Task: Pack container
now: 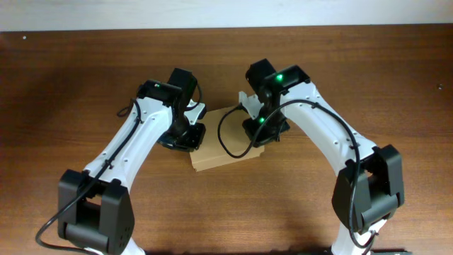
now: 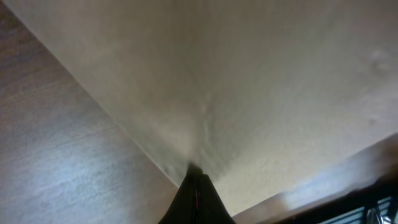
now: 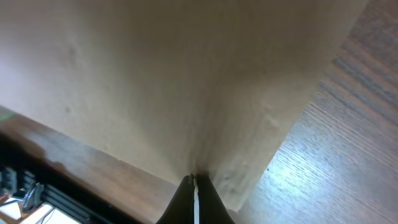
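We see the container [image 1: 221, 150], a plain brown cardboard box, lying near the middle of the wooden table [image 1: 71, 78], and the part of its top that shows is flat. Both arms bend in over it, one from each side. The left gripper [image 2: 196, 179] comes down on the box's left part. In its wrist view the two dark fingers [image 2: 186, 208] are pressed together into a single wedge, with only a hairline seam between them and nothing caught in it. Their shared tip touches the cardboard close to an edge of the box, where the pale surface gives way to the table's wood grain. A faint crease runs up the cardboard from the point of contact. The right gripper [image 3: 194, 182] sits over the box's right part. Its fingers are likewise closed tight against each other, a thin bright line marks where they meet, and they grip nothing. That tip also rests on the cardboard near an edge, with wood grain showing beyond it on the right and a soft fold line leading away from the tip. From overhead we cannot see either pair of fingertips, since the wrists cover them. The middle of the box's top and its near edge lie free between the arms, and a black cable [image 1: 230, 138] loops over it from the right arm.
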